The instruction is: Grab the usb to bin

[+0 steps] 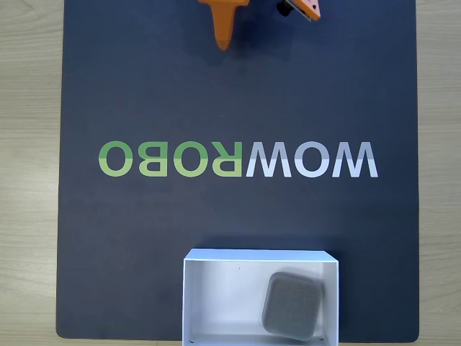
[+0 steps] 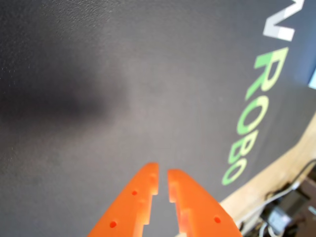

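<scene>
The usb (image 1: pixel 292 304), a small grey rounded-square block with its plain face up, lies inside the bin (image 1: pixel 259 255), toward its right side in the fixed view. The bin is a white open-top box at the bottom edge of the dark mat. My orange gripper (image 1: pixel 224 42) is at the top of the fixed view, far from the bin. In the wrist view the gripper (image 2: pixel 163 173) hovers over bare mat, its two orange fingers nearly touching with just a thin slit between them and nothing held.
A dark mat (image 1: pixel 144 238) with the mirrored "WOWROBO" lettering (image 1: pixel 238 159) covers the light wooden table (image 1: pixel 29 180). In the wrist view, cables (image 2: pixel 291 207) lie off the mat at the lower right.
</scene>
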